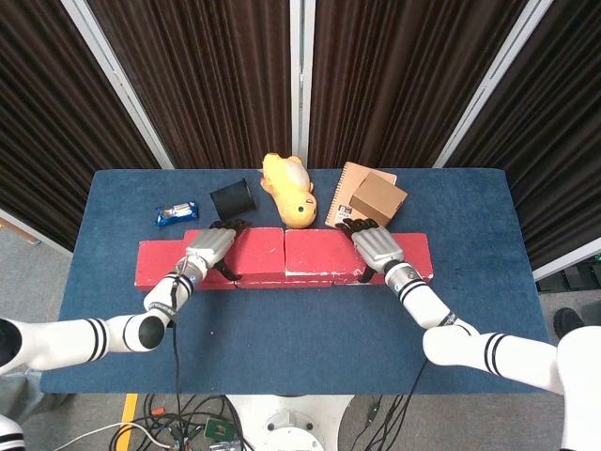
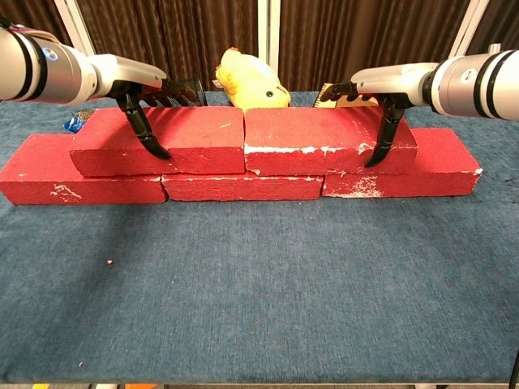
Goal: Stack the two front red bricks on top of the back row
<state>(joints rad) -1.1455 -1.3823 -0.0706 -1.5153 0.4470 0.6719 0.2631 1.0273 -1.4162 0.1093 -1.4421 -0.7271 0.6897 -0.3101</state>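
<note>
Three red bricks form the back row (image 2: 243, 187) on the blue table. Two more red bricks lie on top of it, end to end. My left hand (image 2: 142, 97) grips the upper left brick (image 2: 199, 136), thumb down its front face and fingers over its back. In the same way my right hand (image 2: 381, 97) grips the upper right brick (image 2: 316, 138). In the head view the left hand (image 1: 211, 249) and right hand (image 1: 376, 246) sit at the outer ends of the two upper bricks (image 1: 285, 252). The lower row's ends (image 1: 158, 263) stick out on both sides.
Behind the bricks lie a yellow plush toy (image 1: 289, 190), a black cup (image 1: 234, 198) on its side, a blue snack packet (image 1: 176, 214), and a cardboard box (image 1: 378, 198) on a brown notebook (image 1: 346, 183). Blue cloth (image 2: 259, 284) stretches in front of the bricks.
</note>
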